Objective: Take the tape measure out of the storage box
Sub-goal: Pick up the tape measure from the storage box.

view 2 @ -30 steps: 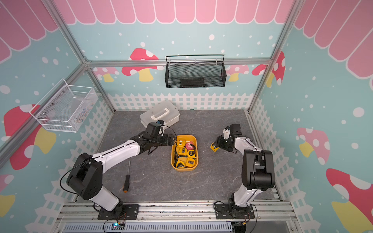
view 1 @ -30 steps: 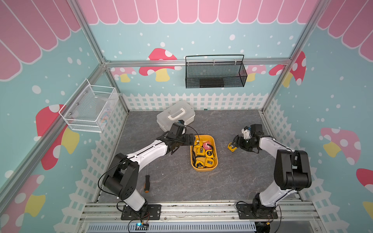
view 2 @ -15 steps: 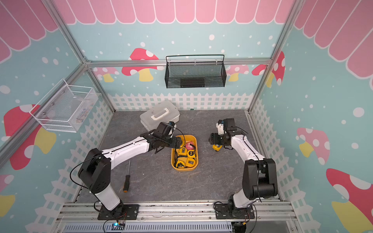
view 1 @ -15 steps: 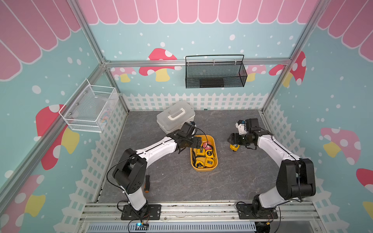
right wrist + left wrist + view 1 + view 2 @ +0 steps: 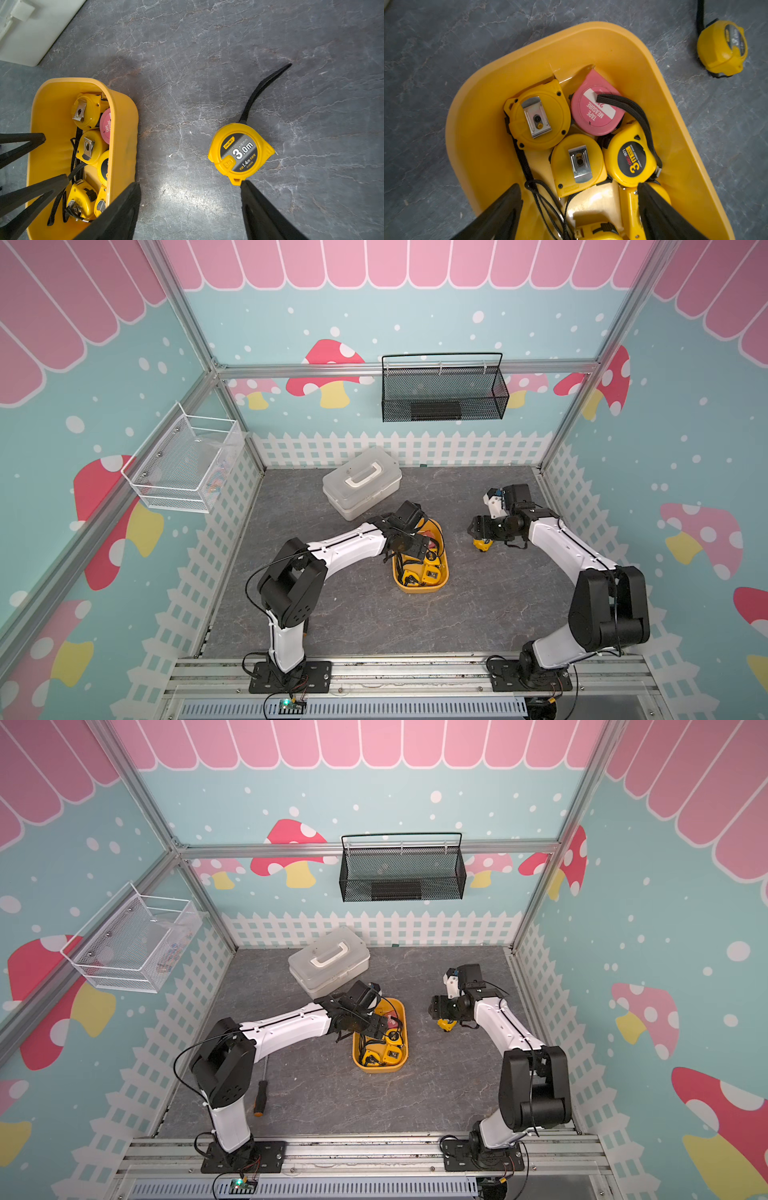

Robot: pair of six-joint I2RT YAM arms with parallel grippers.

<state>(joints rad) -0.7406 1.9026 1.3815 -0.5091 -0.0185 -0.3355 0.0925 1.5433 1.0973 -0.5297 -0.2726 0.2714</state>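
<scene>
Grey marbled tabletop point(image 5: 353, 614) inside a booth with mushroom-patterned walls, shown in both top views. Storage box point(image 5: 420, 590): yellow-orange, at mid-table, just in front of a white case point(image 5: 361, 485) with a handle. Contents, as seen from the left wrist: one pink tape measure point(image 5: 593, 112) and several yellow tape measures point(image 5: 577, 164), packed close together with black straps lying among them. Left gripper point(image 5: 579, 187): poised over the box's contents, jaws spread wide, holding nothing. Right gripper point(image 5: 189, 184): jaws likewise spread and empty, above bare tabletop between the box and a lone tape measure point(image 5: 239, 153). This one lies flat outside the box, label side up and marked 3.0m, with its black strap point(image 5: 259, 93) trailing away across the table. Both fingertips are well above it, not touching it. Screwdriver point(image 5: 260, 1096): on the table near the left arm's base, well apart from the box. Black mesh basket point(image 5: 442, 393): hung on the back wall.
</scene>
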